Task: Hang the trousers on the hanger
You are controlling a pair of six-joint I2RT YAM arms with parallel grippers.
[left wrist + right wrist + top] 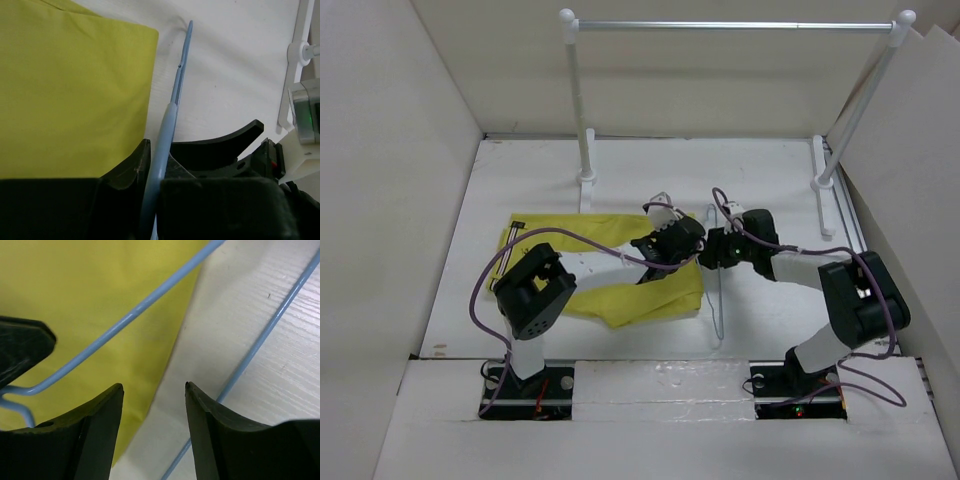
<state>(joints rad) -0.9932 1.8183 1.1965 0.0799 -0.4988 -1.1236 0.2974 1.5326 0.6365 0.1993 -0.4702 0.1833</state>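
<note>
The mustard-yellow trousers [590,265] lie folded flat on the white table, left of centre. The thin pale blue hanger [717,300] lies along their right edge, partly over the fabric. My left gripper [672,243] is shut on the hanger wire; in the left wrist view the wire [175,95] runs between the closed fingers [159,150], with the trousers [75,90] to its left. My right gripper [715,248] is open and empty just right of the left one. In the right wrist view it [152,387] hovers over the trousers' edge [100,290], between two hanger wires [130,317].
A white-posted rail with a metal bar [730,25] stands at the back, its feet [586,178] on the table; one foot shows in the left wrist view [300,50]. White walls enclose the table on the left, right and back.
</note>
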